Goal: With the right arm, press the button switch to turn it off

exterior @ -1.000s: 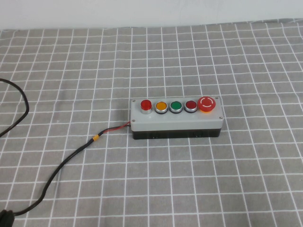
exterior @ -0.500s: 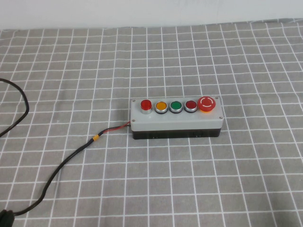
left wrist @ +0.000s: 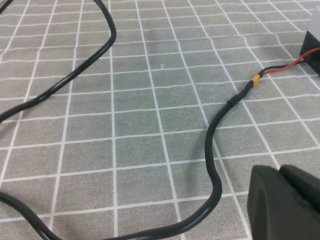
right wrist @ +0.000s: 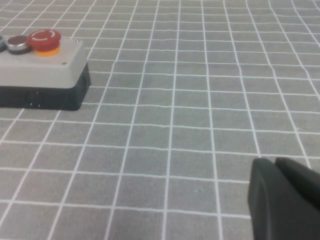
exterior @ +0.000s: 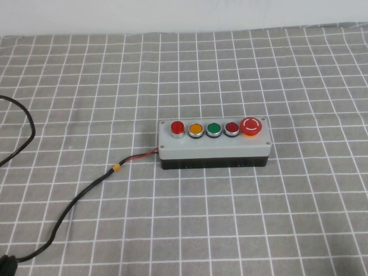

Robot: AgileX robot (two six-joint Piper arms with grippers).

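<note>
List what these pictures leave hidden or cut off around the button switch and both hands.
- Left hand: left wrist view, cut off by the picture's edge; only its tip in the high view.
- Right hand: right wrist view, likewise cut off, well short of the button switch.
- Button switch: only its end in the right wrist view; whether it is on cannot be told.
- Black cable: leaves the high view's edge.

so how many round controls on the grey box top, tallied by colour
On the button switch, with the left gripper and right gripper both away from it:
red lamp: 1
yellow: 1
green: 1
dark red: 1
orange-red mushroom: 1
Total: 5
</note>
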